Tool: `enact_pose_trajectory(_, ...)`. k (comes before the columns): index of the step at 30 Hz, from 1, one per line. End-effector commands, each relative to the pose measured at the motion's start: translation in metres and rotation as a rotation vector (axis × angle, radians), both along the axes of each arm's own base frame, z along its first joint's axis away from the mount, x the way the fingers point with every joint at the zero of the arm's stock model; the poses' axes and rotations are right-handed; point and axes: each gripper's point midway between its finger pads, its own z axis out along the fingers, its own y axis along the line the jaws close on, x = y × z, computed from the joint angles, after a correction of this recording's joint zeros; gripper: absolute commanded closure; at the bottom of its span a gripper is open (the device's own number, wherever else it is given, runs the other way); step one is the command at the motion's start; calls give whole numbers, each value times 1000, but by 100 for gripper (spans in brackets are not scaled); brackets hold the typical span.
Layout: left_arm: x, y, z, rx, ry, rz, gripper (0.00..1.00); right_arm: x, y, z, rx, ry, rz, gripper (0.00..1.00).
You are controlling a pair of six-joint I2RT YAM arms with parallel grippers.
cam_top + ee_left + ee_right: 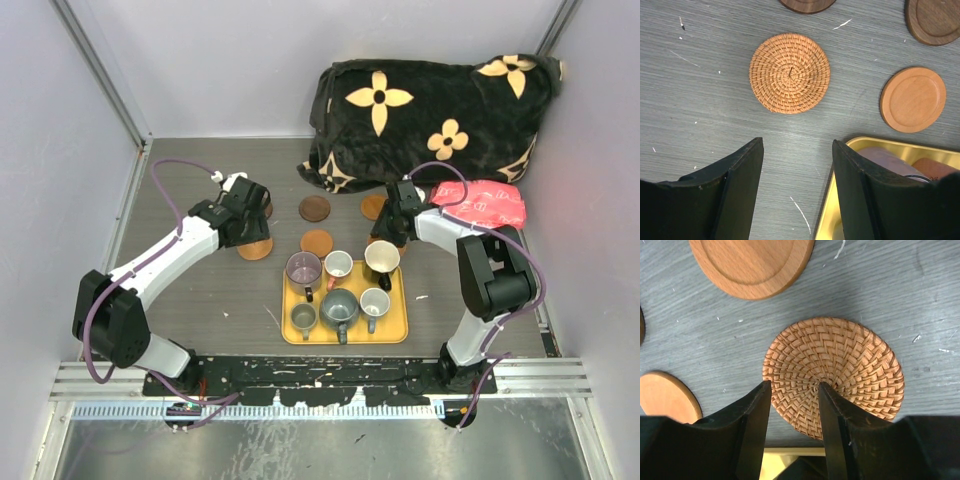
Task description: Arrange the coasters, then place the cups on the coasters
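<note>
Hovering over bare tabletop at the left of the overhead view, the left gripper (797, 147) has its jaws wide and empty. It sits just short of the left wicker coaster (790, 73), which lies flat and untouched. A dark brown coaster (266, 209) peeks out beside that gripper. Further right lie a second dark brown coaster (315, 208) and, below it, an orange-brown coaster (317, 242). I judge they are spaced apart so that each can take a cup. A second orange-brown coaster (374, 206) lies right of those.

At centre right, the right gripper (794, 387) has narrow jaws set over the near part of the right wicker coaster (840, 365), just above the yellow tray (398, 332). Whether they pinch it or only rest on it I cannot tell; likely it is positioning this disc.

That makes six coasters, two of each kind. There are six cups, all on the tray at lower centre and none on a coaster:
- purple cup (303, 268)
- white cup (338, 264)
- black cup (381, 258)
- olive cup (303, 318)
- two grey cups (338, 308)
</note>
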Motion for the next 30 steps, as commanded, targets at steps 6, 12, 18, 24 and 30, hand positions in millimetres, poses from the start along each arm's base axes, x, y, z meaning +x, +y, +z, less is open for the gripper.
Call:
enact_pose_trajectory(6,8,-3,17,-15,-58,3,41,4,0,60,-37,-106,92,50)
enact_pose_trajectory(12,9,-3,17,-19,-60,5,41,11,-1,76,-61,-141,115,50)
enact_pose_trajectory(18,7,-2,16,-15,-55,3,41,8,-18,63,-161,-104,114,50)
enact_pose_trajectory(24,6,-2,13,-15,-50,-1,41,4,-27,48,-220,-64,125,50)
enact_pose_trajectory(30,6,-2,14,-16,-49,-2,41,2,-23,33,-211,-23,154,50)
